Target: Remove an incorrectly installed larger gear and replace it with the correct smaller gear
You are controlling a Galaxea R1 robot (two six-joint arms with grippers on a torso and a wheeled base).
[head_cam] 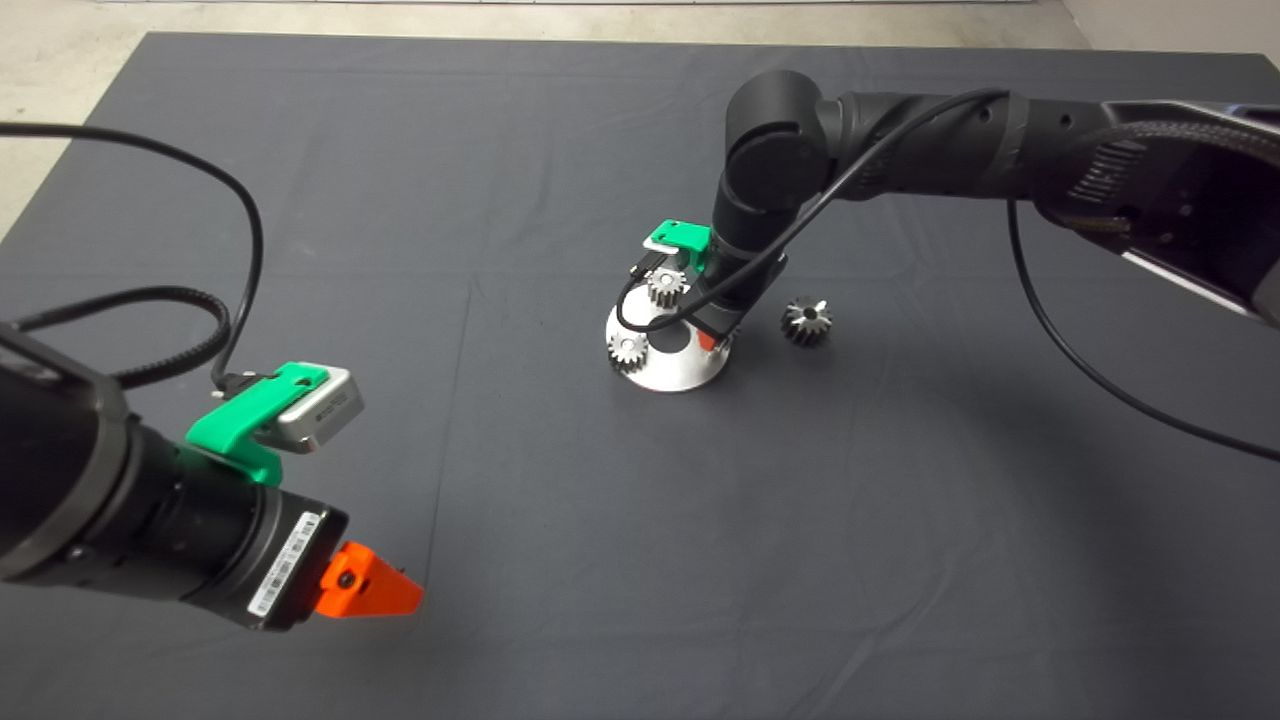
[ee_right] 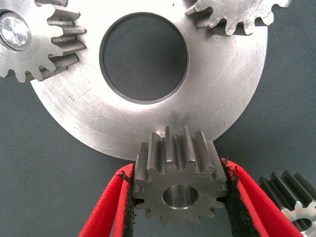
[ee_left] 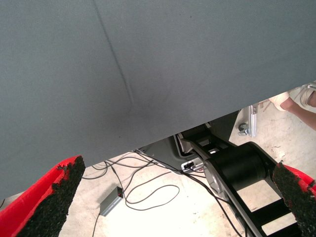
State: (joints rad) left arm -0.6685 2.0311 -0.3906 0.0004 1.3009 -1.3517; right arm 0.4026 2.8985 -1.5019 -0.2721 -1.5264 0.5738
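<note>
Altogether four gears show. Two light flat gears (ee_right: 37, 42) sit on one round steel disc (ee_right: 222, 98); the right gripper (ee_right: 180, 197) has its jaws clenched on the smaller gear (ee_right: 178, 185) at the disc's rim, perhaps touching. The larger gear (head_cam: 807, 320) lies on the bench mat (head_cam: 500, 500) just beside. The left gripper (ee_left: 177, 197) hangs released over the mat's edge. A white label (head_cam: 283, 566) on that wrist is unreadable.

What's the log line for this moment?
right pincer: shut on smaller gear at plate edge | larger gear: on mat | left pincer: open, parked

smaller gear (ee_right: 177, 190), short-toothed, upright between pincer pads at disc edge; larger gear (head_cam: 807, 320) on mat beside disc
</note>
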